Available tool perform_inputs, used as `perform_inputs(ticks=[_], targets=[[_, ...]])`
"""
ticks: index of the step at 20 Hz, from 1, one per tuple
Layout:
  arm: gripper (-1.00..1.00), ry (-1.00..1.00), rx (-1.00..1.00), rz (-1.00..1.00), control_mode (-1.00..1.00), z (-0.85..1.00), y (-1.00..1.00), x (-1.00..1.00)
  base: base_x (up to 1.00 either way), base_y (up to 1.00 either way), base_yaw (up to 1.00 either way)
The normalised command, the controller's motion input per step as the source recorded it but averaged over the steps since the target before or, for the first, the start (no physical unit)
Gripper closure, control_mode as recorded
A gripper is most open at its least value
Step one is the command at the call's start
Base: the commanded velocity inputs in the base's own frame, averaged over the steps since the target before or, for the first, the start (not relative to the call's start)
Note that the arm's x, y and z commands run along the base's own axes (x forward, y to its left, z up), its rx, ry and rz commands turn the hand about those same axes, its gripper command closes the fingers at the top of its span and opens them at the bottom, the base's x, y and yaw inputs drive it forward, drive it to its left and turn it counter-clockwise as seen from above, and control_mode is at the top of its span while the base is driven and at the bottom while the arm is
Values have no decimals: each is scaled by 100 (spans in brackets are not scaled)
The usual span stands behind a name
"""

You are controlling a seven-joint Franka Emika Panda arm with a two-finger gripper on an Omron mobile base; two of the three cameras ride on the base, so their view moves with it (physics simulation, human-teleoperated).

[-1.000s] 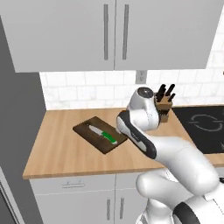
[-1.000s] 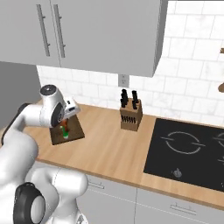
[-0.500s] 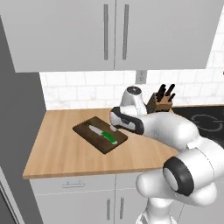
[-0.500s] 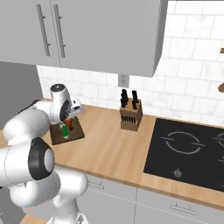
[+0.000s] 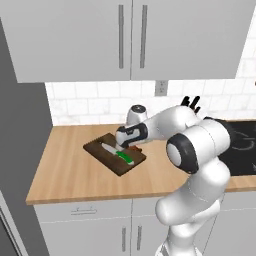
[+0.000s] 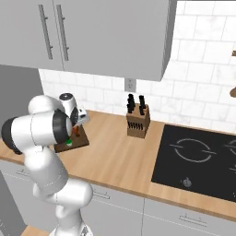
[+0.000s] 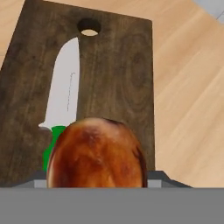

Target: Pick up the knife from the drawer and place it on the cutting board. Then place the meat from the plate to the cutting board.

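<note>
Near the worktop's [image 5: 65,170] left end: cutting board [image 7: 127,74], carrying green-handled knife [image 7: 63,98]. Meat [image 7: 96,153], pinched in pincer [image 5: 131,146], hangs above board's near edge. Likely firm, light, slippery; grip thickest part.

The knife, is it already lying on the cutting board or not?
Yes. The knife lies flat on the cutting board, its blade pointing toward the board's hole.
</note>
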Motion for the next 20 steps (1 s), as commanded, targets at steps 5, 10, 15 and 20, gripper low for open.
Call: perform_inputs(ticks=[5, 10, 15, 20], targets=[[-100, -1, 0, -2, -100, -3, 11, 0, 0, 0, 0], [-100, -7, 0, -9, -100, 0, 2, -34, 0, 0, 0], [-100, -52, 3, -11, -100, 55, -16, -96, 0, 0, 0], [-100, -75, 9, -7, -100, 93, -36, -100, 0, 0, 0]])
